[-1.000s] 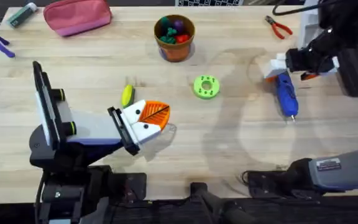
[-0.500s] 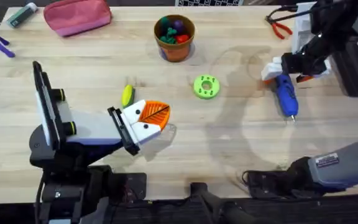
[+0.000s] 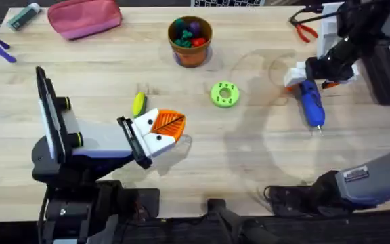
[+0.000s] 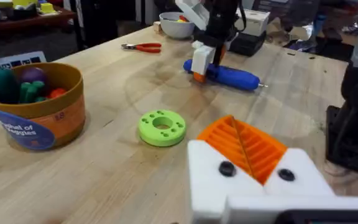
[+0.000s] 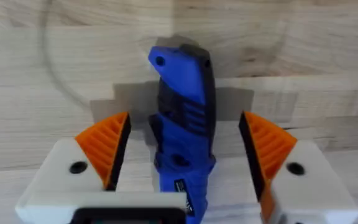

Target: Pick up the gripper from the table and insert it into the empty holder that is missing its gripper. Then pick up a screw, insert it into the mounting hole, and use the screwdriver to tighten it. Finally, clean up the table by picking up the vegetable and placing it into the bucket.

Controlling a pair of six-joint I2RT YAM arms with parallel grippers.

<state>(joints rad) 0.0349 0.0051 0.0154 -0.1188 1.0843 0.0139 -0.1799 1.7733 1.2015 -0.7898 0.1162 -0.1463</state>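
I am positioning my right gripper [image 5: 182, 155] with fingers spread on either side of the screwdriver [image 3: 311, 103], which is lying flat on the table [image 3: 249, 156]. My left gripper [image 3: 164, 130] is resting pressed together beside the vegetable [image 3: 138, 104].

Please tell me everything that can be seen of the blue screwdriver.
The screwdriver is a fat, pen-shaped tool of blue plastic, as it looks, with a dark ribbed band along its body and a thin metal tip. It lies flat on the wooden table, at the right side, tip toward the arms' bases. The right gripper is lowered over its rear end, open, an orange pad on each side. The pads do not touch it.
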